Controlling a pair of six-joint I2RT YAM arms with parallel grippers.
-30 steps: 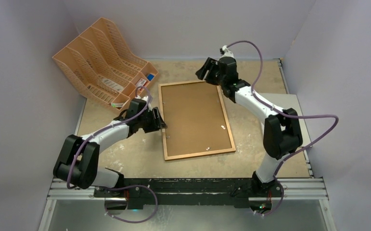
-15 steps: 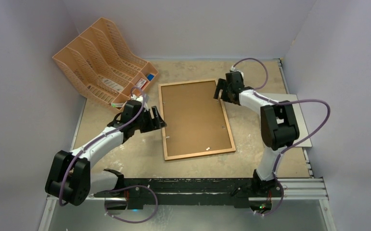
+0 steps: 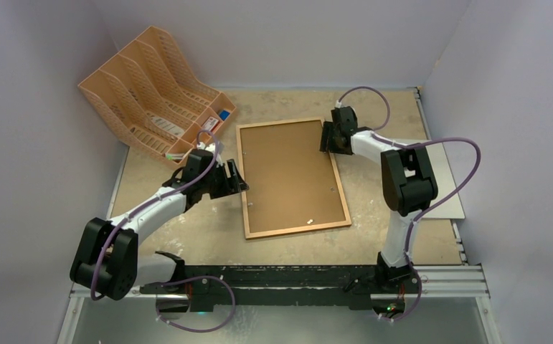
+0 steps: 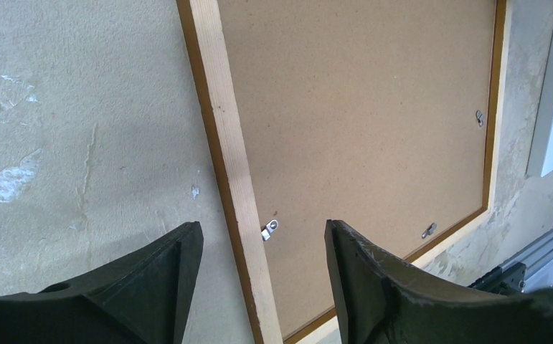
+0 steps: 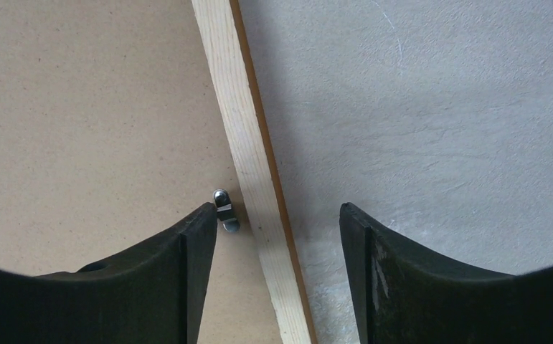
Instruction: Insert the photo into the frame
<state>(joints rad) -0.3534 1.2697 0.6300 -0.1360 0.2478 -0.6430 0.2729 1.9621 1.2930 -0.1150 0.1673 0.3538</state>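
Pale lilac walls are being seen around three sides of a scuffed beige table [image 3: 187,222]. At the middle of it the frame [image 3: 299,230] is lying flat and face-down, with its brown fibreboard backing panel [image 3: 287,172] being shown upward inside the thin wooden moulding. An orange-tan file rack [image 3: 151,93] is being propped at the far left corner, its near end close to the frame, and a pale grey sheet [image 3: 449,204] is lying at the right edge, partly under the right arm.

The left end effector [image 3: 239,178] is being held at the frame's left rail, about halfway along it. In the left wrist view its jaws are being spread wide, one finger over bare table, the other over the backing, with the rail and a small metal clip [image 4: 268,230] lying between them. Nothing is being gripped.

The right end effector [image 3: 327,137] is being held at the right rail near the far corner. Its jaws are likewise being spread wide across the rail, a second clip [image 5: 224,210] lying just beside the inner finger. Whether the fingertips are touching the surface cannot be told.
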